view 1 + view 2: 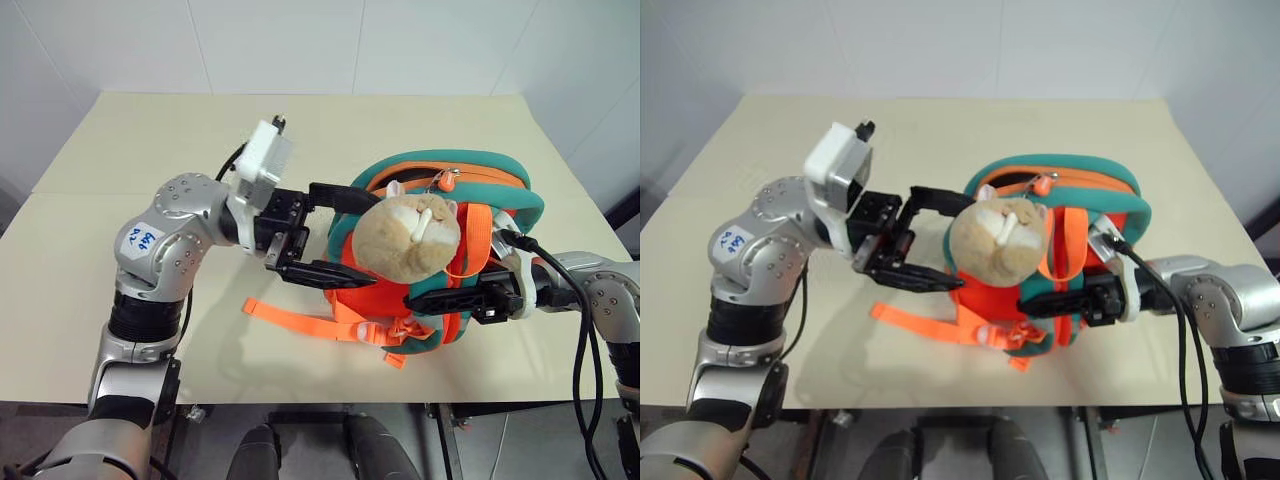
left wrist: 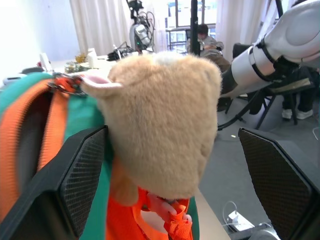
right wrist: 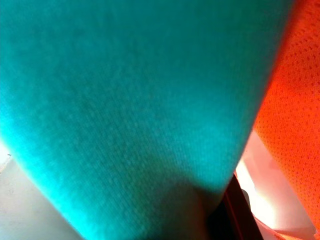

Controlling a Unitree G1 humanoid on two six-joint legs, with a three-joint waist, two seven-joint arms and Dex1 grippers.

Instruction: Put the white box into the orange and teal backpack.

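the orange and teal backpack [image 1: 440,250] is sitting on the table [image 1: 140,130], toward its right side and near edge, propped up off the surface. the tan plush toy [image 1: 410,238] is hanging on its front face, and an orange strap [image 1: 295,318] is trailing out flat toward the left. you are not getting a look at the white box from these angles. your right gripper [image 1: 445,297] is reaching in from the right edge, clenched on the backpack's teal trim low on the front. your left gripper [image 1: 330,232] is pointing level at the backpack's left side, released, fingers [image 2: 82,180] spread wide either side of the toy and holding nothing.
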